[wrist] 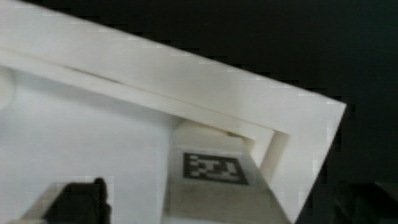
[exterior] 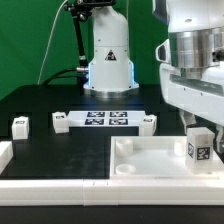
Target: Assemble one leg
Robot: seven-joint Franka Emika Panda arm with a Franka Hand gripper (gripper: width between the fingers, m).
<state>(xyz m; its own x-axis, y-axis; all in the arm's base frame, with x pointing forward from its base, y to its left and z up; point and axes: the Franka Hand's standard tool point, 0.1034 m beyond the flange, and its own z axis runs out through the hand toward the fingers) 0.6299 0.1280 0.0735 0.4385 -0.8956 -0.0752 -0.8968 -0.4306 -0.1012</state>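
A black bench [exterior: 60,150] filled the foreground under even, bright light. Behind it hung a green backdrop [exterior: 30,40], with a dark cable [exterior: 62,72] trailing down across it.

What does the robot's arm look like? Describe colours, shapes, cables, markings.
The white, rounded arm has a glowing blue ring near its base and a dark cable beside it. Its bulky white wrist carries a ribbed grey cylinder. The fingers are black.

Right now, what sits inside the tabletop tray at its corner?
One leg stands upright in the tabletop's corner on the exterior view's right, tag facing out, directly under the gripper. Its base and any screw hole beneath are hidden.
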